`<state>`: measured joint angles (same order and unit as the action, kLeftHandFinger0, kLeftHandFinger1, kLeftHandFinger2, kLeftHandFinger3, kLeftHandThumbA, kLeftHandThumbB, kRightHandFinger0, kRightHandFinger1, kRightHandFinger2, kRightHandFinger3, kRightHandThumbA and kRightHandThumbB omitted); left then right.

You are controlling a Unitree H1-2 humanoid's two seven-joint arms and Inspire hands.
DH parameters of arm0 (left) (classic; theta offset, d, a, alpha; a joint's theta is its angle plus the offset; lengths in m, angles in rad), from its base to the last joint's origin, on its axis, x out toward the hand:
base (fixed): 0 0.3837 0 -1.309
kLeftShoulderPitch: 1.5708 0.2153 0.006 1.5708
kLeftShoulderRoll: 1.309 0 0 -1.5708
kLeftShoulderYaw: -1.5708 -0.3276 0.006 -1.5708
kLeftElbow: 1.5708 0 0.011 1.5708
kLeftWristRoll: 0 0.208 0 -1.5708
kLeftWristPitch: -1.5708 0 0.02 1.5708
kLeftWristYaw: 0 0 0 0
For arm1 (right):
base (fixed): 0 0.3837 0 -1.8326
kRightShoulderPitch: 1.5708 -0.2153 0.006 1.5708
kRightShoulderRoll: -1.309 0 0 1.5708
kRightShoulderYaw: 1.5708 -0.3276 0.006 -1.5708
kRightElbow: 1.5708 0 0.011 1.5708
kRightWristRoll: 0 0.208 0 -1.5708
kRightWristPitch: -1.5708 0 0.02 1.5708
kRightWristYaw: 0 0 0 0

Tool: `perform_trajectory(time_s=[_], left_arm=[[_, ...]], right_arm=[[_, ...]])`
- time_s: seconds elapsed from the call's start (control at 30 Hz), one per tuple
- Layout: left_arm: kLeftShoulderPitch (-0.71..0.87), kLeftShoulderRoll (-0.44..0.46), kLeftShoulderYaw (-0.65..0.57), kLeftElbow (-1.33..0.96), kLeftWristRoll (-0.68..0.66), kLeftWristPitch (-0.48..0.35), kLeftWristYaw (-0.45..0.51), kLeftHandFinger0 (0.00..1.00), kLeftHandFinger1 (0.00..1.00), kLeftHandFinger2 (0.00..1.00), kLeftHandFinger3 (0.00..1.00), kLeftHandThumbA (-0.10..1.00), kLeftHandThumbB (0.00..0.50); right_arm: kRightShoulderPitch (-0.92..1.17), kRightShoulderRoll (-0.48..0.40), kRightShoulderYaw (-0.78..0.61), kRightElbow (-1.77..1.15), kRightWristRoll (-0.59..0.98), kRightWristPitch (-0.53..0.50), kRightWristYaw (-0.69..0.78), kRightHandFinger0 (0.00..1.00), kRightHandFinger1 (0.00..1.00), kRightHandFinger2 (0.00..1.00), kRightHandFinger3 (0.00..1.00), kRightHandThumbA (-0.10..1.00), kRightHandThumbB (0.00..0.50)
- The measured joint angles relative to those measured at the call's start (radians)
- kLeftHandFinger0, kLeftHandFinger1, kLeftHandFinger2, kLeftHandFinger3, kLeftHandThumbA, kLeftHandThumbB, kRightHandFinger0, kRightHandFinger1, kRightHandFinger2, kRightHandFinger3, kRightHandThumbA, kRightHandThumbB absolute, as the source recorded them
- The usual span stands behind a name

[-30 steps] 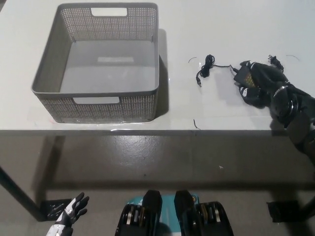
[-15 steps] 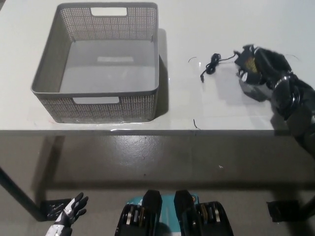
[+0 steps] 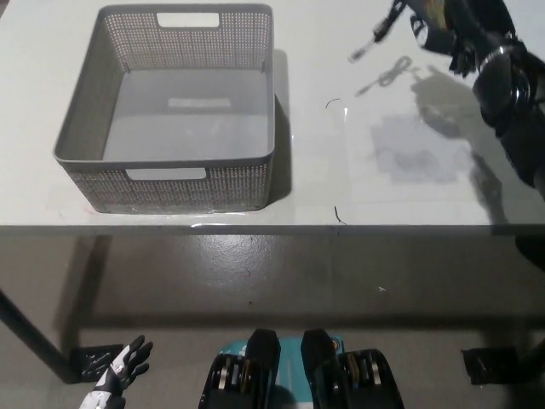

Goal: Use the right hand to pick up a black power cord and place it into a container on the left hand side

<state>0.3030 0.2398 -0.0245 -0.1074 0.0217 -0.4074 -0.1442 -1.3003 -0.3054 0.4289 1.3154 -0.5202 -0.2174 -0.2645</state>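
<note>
Head view, the only 1 here: the black right hand (image 3: 444, 30) is up in the top right corner, well above the white table (image 3: 409, 170), clenched around the brick end of the black power cord (image 3: 381, 32). The loose tail hangs off the hand's left side and dangles in the air, and you can see its thin shadow on the tabletop below. The grey basket (image 3: 170, 162) sits well apart to the left, empty as far as I can see, with tall perforated walls.

What worries me is that dangling tail. If the hand crosses low, the tail probably snags the basket's near wall or drapes over the rim, leaving half the cord outside. The grip itself is partly cut off by the frame edge, so I can't say how secure it is; a fast swing might whip the cord loose.

The white left hand (image 3: 123, 366) just rests at the bottom left below the table, fingers spread, holding nothing.
</note>
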Motion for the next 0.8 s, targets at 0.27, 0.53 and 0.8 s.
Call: perform_trajectory(time_s=[0.27,0.53,0.8], left_arm=[[-0.005,-0.003,-0.01,-0.004,0.009,0.003,0.0,1.0,1.0,1.0,1.0,1.0,0.332],[0.007,-0.011,-0.025,-0.003,0.01,0.007,-0.001,1.0,1.0,1.0,1.0,1.0,0.332],[0.011,-0.012,-0.035,0.012,0.013,0.008,-0.001,1.0,1.0,1.0,1.0,1.0,0.329]], right_arm=[[-0.056,0.015,-0.017,-0.113,-0.001,0.004,0.001,0.0,0.43,0.75,0.92,-0.1,0.14],[-0.062,0.127,-0.022,-0.199,-0.001,0.027,0.013,0.02,0.47,0.79,0.91,-0.1,0.178],[-0.102,0.293,-0.024,-0.171,0.0,0.057,0.013,0.0,0.43,0.77,0.89,-0.1,0.177]])
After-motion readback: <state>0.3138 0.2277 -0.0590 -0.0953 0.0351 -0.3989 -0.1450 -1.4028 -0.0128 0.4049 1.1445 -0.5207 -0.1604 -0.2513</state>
